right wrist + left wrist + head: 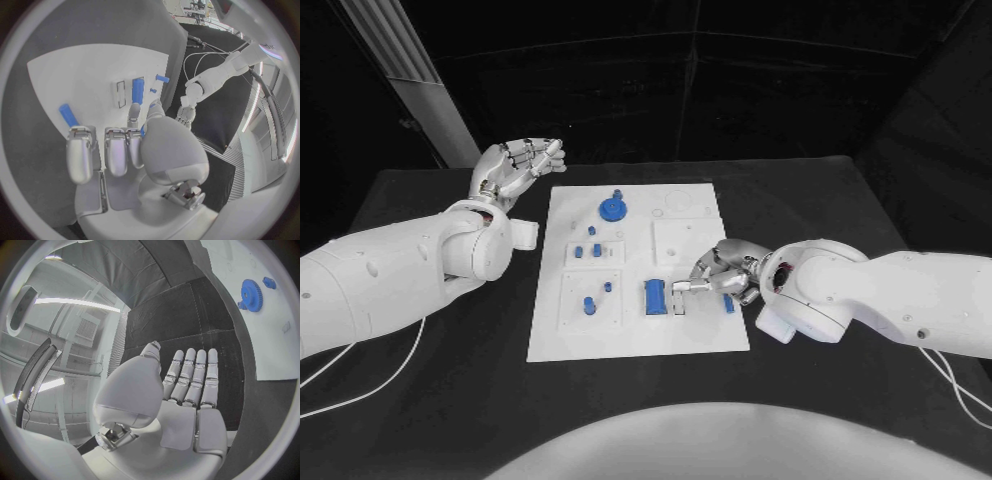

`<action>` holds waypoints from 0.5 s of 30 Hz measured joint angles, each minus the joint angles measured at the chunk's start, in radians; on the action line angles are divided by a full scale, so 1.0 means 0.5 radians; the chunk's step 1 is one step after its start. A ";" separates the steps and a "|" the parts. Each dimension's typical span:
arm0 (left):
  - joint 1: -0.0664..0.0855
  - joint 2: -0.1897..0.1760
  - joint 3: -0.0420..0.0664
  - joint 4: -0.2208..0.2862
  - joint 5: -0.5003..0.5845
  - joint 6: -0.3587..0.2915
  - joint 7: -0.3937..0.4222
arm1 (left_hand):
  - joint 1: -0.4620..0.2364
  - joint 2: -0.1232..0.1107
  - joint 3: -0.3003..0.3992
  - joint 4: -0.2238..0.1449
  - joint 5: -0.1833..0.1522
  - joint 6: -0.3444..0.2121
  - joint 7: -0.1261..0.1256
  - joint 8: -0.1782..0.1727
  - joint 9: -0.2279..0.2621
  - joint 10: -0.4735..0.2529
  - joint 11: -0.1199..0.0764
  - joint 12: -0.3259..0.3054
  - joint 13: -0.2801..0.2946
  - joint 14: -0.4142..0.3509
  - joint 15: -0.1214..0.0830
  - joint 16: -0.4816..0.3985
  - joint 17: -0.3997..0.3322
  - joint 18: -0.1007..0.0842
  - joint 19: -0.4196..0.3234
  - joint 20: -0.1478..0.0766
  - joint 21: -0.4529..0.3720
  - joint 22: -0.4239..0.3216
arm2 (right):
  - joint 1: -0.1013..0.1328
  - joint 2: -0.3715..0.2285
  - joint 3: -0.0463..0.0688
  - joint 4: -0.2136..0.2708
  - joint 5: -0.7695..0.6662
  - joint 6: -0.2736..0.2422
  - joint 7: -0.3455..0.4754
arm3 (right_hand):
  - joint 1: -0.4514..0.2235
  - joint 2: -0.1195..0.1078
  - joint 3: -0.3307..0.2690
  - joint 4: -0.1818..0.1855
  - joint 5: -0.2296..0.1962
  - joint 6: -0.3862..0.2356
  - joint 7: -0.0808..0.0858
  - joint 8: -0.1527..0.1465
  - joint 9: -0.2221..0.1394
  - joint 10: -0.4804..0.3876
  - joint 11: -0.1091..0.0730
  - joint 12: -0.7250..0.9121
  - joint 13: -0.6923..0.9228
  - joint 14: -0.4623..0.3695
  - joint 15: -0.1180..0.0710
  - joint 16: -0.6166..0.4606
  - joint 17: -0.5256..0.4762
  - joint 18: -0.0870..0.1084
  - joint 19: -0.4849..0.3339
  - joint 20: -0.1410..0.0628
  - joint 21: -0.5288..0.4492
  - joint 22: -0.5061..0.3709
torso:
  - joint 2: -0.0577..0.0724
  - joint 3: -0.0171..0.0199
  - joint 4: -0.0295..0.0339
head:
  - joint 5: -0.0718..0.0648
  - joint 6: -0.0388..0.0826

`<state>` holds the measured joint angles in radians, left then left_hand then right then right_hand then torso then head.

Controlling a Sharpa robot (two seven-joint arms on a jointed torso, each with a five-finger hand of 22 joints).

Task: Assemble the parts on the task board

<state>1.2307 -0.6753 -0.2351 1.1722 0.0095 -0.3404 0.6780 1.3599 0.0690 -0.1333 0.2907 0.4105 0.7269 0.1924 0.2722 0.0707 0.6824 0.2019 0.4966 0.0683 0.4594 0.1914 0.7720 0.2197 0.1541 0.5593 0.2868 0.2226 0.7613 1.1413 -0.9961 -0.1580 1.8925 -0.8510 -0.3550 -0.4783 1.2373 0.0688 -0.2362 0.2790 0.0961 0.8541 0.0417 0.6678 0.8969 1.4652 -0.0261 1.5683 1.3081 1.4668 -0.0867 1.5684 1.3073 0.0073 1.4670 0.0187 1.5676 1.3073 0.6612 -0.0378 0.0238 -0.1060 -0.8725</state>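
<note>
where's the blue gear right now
In the head view the blue gear sits at the far end of the white board, toward its left side, close to the raised left hand.

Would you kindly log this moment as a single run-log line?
left robot hand: raised beside board, empty | right robot hand: over white board, near blue block, grip unclear | blue gear: on board

Matt white task board (689, 335); seemingly plastic blue gear (613, 209).

The task board (635, 340) lies mid-table (430, 400), with the gear (613, 209) at its far end and the block (655, 298) nearer.
</note>
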 measured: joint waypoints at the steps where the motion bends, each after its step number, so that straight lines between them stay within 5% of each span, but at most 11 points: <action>1: 0.000 0.001 0.000 -0.002 0.000 0.000 0.000 | 0.000 0.000 0.000 0.000 0.000 0.000 0.000 0.000 0.000 0.000 0.000 0.000 0.000 0.000 0.000 0.000 0.000 0.000 0.000 0.000 0.000 0.000 | 0.006 -0.026 0.001 0.008 -0.001 -0.008 0.008 | 0.000 0.000 -0.009 0.003 0.008 -0.021 0.021 -0.052 -0.042 -0.001 0.017 0.000 0.000 -0.001 0.015 0.000 0.000 0.000 -0.004 0.010 0.000 0.000 | 0.000 -0.0002 0.000 | 0.000 0.000; 4: 0.000 0.005 0.000 -0.006 0.000 0.000 0.000 | 0.000 0.000 0.000 0.000 0.008 0.000 0.000 0.000 0.000 0.000 0.000 0.000 0.000 0.000 0.000 0.000 0.000 0.000 0.000 0.000 0.000 0.000 | 0.015 -0.105 0.001 0.023 -0.029 -0.012 0.014 | 0.002 -0.004 -0.030 0.008 0.041 -0.100 0.099 -0.254 -0.230 0.002 0.090 0.000 -0.001 0.000 0.078 0.000 0.000 0.000 0.000 0.064 0.000 0.000 | 0.000 -0.0008 0.000 | -0.007 0.000; 7: 0.000 0.006 0.000 -0.007 0.000 0.000 0.000 | 0.000 0.000 0.000 0.000 0.008 0.000 0.000 0.000 0.000 0.000 0.000 0.000 0.000 0.000 0.000 0.000 0.000 0.000 0.000 0.000 0.000 0.000 | 0.018 -0.170 -0.001 0.037 -0.096 0.007 0.002 | -0.014 -0.025 -0.034 0.013 0.072 -0.137 0.140 -0.376 -0.378 0.000 0.136 0.000 -0.001 0.000 0.120 0.000 0.000 0.000 -0.003 0.097 0.000 0.000 | 0.000 -0.0008 0.000 | -0.025 0.000; 10: -0.001 0.006 0.000 -0.008 0.000 0.000 0.000 | 0.000 0.000 0.000 0.000 0.008 0.000 0.000 0.000 0.000 0.000 0.000 0.000 0.000 0.000 0.000 0.000 0.000 0.000 0.000 0.000 0.000 0.000 | 0.020 -0.234 -0.002 0.041 -0.197 0.034 -0.029 | -0.014 -0.029 -0.035 0.013 0.118 -0.130 0.153 -0.433 -0.475 0.003 0.146 0.000 -0.001 -0.003 0.124 0.000 0.000 0.000 0.000 0.121 0.000 0.000 | 0.000 -0.0002 0.001 | -0.045 0.000; 15: -0.001 0.005 0.000 -0.008 0.000 0.000 0.000 | 0.000 0.000 0.000 0.000 0.008 0.000 0.000 0.000 0.000 0.000 0.000 0.000 0.000 0.000 0.000 0.000 0.000 0.000 0.000 0.000 0.000 0.000 | 0.020 -0.307 -0.004 0.053 -0.386 0.074 -0.101 | -0.014 -0.029 -0.035 0.013 0.145 -0.122 0.161 -0.453 -0.538 0.003 0.160 0.000 -0.001 -0.003 0.138 0.000 0.000 0.000 0.001 0.128 0.000 0.000 | 0.001 0.0021 0.001 | -0.069 0.000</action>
<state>1.2302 -0.6730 -0.2351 1.1680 0.0095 -0.3404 0.6780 1.3599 0.0690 -0.1333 0.2907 0.4143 0.7269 0.1924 0.2722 0.0707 0.6824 0.2019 0.4965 0.0684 0.4594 0.1914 0.7719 0.2198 0.1541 0.5593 0.2868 0.2226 0.7614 1.1514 -1.1497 -0.1598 1.9191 -1.0441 -0.3182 -0.5288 1.2304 0.0541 -0.2536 0.2856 0.1686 0.7930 0.1220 0.4411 0.6277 1.4667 0.0539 1.5683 1.3077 1.4651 -0.0177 1.5683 1.3073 0.0074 1.4674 0.0827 1.5676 1.3073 0.6618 -0.0367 0.0242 -0.1404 -0.8725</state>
